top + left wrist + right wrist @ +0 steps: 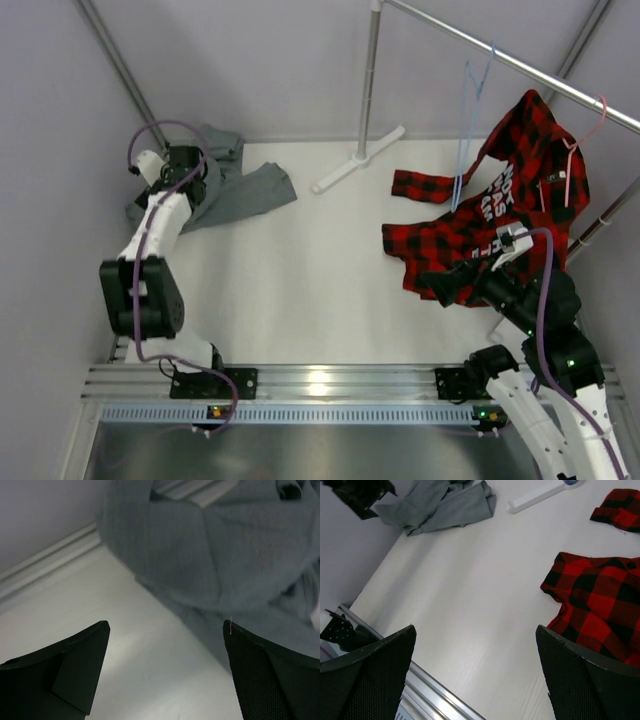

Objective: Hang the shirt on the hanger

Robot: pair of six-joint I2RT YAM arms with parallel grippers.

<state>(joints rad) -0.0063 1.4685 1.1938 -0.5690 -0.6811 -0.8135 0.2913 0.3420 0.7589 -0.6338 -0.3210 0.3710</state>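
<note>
The grey shirt (245,190) lies crumpled at the table's far left, by the wall. It also shows in the left wrist view (225,555) and the right wrist view (445,505). My left gripper (198,178) is open and empty just above the shirt's near edge (167,625), its right finger over the fabric. The light-blue hanger (463,150) hangs from the rail at the back right, in front of the plaid shirt. My right gripper (445,283) is open and empty (475,627) above bare table, by the plaid shirt's near hem.
The red-and-black plaid shirt (490,220) hangs on a pink hanger (585,140) and drapes onto the table. The rack's pole (372,70) and white foot (355,160) stand at the back middle. An aluminium rail (320,385) runs along the near edge.
</note>
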